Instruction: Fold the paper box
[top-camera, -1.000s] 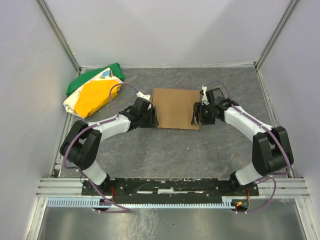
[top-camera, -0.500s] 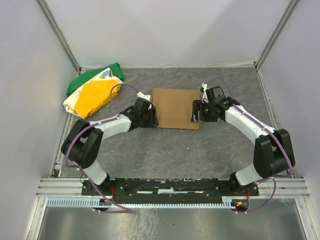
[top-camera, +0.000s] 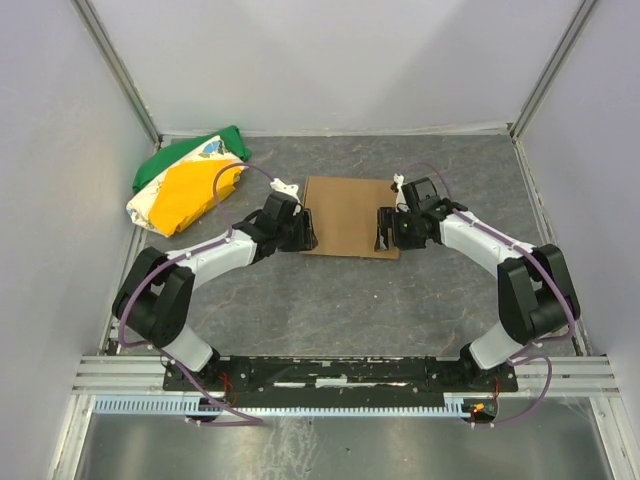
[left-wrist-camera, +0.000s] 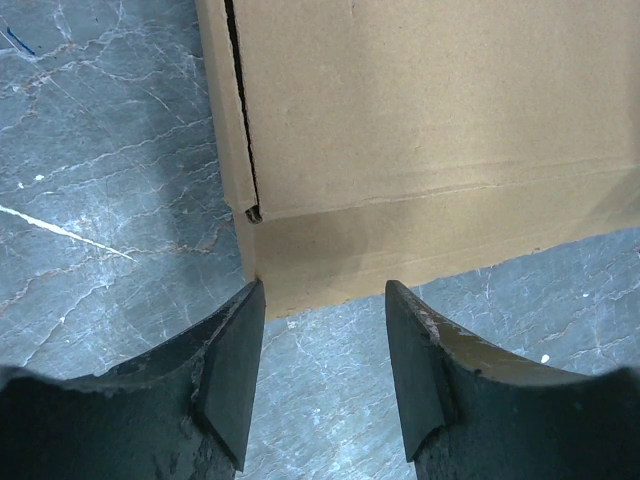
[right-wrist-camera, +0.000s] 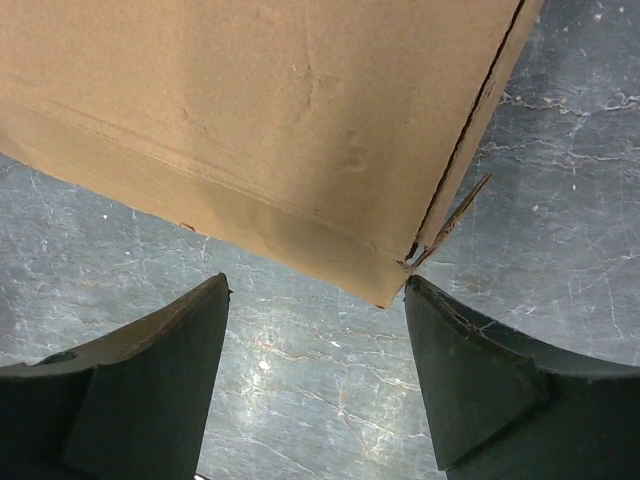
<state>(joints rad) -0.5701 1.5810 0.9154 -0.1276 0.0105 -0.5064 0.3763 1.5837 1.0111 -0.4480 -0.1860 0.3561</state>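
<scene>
Brown cardboard box (top-camera: 350, 215), folded up with its lid closed over, lying on the grey stone-patterned table (top-camera: 330, 300), bracketed between the two arms.

Just ahead of the left gripper (left-wrist-camera: 325, 292): one near corner of the box, with a dark slit running away along the side and a crease across the width. Fingers spread, pinching nothing. Corner in front of the gap, very close to the left-hand fingertip (left-wrist-camera: 240, 340); touching or not, impossible to tell.

Just ahead of the right gripper (right-wrist-camera: 317, 288): the other near corner, with a thin loose flap (right-wrist-camera: 452, 220) sticking out beside its slit, toward the right-hand finger. Fingers spread wider here, likewise empty, tips short of the cardboard.

Probably lined up this way to take the box at both ends at once, one corner per gripper. Held low to the table, perhaps for slipping a finger under an edge or nudging the sides inward to square up the box. Spread wide enough to straddle the cardboard with room to spare. Folding judged well along: walls raised, top folded over.

Far off to the left of the left gripper, well apart: a green, yellow and white cloth bundle (top-camera: 185, 185), no part of the job.
</scene>
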